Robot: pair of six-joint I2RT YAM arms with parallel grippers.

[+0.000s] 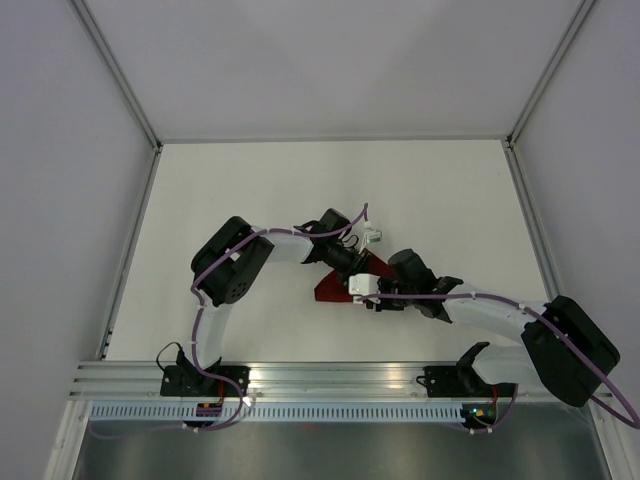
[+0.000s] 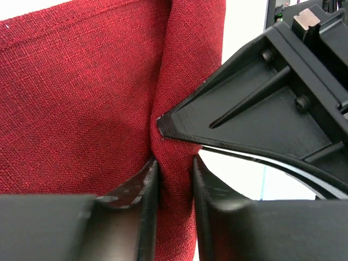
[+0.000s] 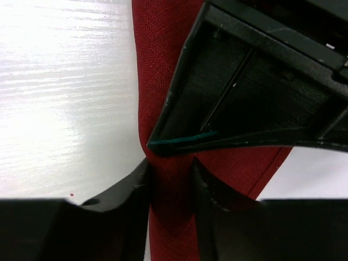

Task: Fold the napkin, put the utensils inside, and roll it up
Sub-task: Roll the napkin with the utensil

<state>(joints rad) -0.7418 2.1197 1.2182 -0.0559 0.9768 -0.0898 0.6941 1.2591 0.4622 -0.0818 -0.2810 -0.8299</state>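
- We see the left gripper (image 2: 174, 209) closed almost all the way. A raised fold of the napkin (image 2: 81, 109) is pinched between its two fingers (image 2: 142, 215), and only the thickness of the cloth separates them.
- The right gripper (image 3: 171, 209) is in the same state, its two prongs narrowly apart and clamped on a ridge of the dark red cloth.
- Each wrist view shows the other gripper coming in from the upper right. Its pointed black tip sits against the cloth just above the pinch, so we read the two grips as side by side on the same fold.
- In the left wrist view the cloth spreads broad to the left of the fold, with a stitched hem along its top edge.
- In the right wrist view the cloth runs as a narrow band from the top edge down into the grip. A slanting cloth edge shows at the lower right.
- From above, the two grippers meet tip to tip a little right of the middle of the table (image 1: 250, 200). The left arm (image 1: 235, 265) reaches in from the left and the right arm (image 1: 500, 318) from the right.
- The napkin lies bunched under and between them. From above only a red wedge shows on their near left side and a smaller piece on their far right side.
- We cannot tell whether the pinched fold is lifted off the table.
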